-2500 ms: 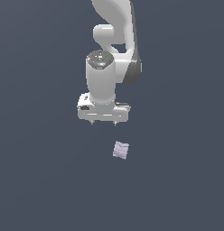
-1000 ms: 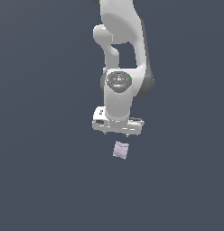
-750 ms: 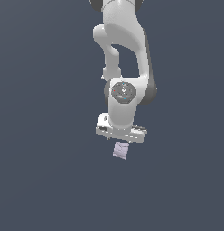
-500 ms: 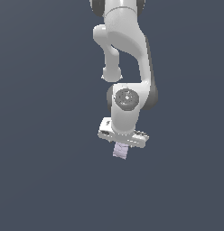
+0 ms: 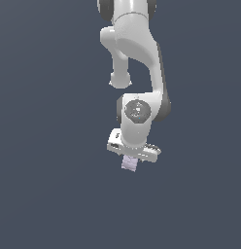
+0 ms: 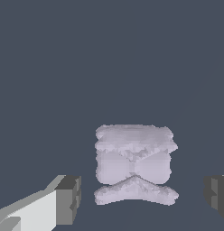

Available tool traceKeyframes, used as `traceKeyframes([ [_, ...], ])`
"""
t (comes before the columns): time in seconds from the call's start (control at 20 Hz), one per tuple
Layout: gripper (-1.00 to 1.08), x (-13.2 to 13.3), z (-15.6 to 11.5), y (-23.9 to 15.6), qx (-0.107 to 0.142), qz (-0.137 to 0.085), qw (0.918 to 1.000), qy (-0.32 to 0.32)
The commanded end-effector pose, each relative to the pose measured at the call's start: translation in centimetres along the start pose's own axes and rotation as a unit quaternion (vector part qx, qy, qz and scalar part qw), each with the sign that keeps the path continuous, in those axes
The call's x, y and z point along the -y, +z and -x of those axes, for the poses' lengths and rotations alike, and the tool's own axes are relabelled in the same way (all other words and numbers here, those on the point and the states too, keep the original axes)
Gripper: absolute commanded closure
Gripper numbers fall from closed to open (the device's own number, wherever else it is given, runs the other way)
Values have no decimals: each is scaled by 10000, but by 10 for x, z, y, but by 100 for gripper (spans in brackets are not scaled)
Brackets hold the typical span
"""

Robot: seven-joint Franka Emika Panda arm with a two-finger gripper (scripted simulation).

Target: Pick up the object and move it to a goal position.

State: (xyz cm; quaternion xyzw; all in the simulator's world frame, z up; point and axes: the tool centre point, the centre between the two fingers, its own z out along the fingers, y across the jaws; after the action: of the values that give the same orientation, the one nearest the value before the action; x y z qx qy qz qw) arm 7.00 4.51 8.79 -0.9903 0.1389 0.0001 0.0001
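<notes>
On the dark slate-blue surface point(image 5: 49, 194), low in the exterior view, the object point(image 5: 129, 164) sits directly under the arm's white hand, its upper edge hidden by the hand. Small, pale lilac-grey, blocky.

White Panda arm point(image 5: 137, 53) drops from the top of the exterior view, wrist joint facing the camera, claw point(image 5: 131, 156) pointing down over the object.

Wrist view, across the picture: one dark grey fingertip point(image 6: 68, 199) on a pale finger body, then a strip of bare surface, then the object point(image 6: 134, 164), then another strip, then the second dark fingertip point(image 6: 217, 194) at the picture's edge. Claw stands spread wide; object lies between the tips, touching neither. Object looks roughly square with rough, crumpled edges and a crease pattern crossing its middle like an X.
</notes>
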Motion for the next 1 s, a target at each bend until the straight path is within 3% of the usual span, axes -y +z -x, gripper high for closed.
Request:
traceKeyframes([
  [0.0, -92, 0, 0, 7, 4, 2, 10000, 3],
  [0.35, -92, 0, 1, 42, 0, 1, 10000, 15],
  [0.65, -92, 0, -1, 48, -1, 1, 10000, 18],
  [0.7, 108, 0, -1, 48, -1, 1, 10000, 18],
  [0.95, 108, 0, -1, 48, -1, 1, 10000, 18],
])
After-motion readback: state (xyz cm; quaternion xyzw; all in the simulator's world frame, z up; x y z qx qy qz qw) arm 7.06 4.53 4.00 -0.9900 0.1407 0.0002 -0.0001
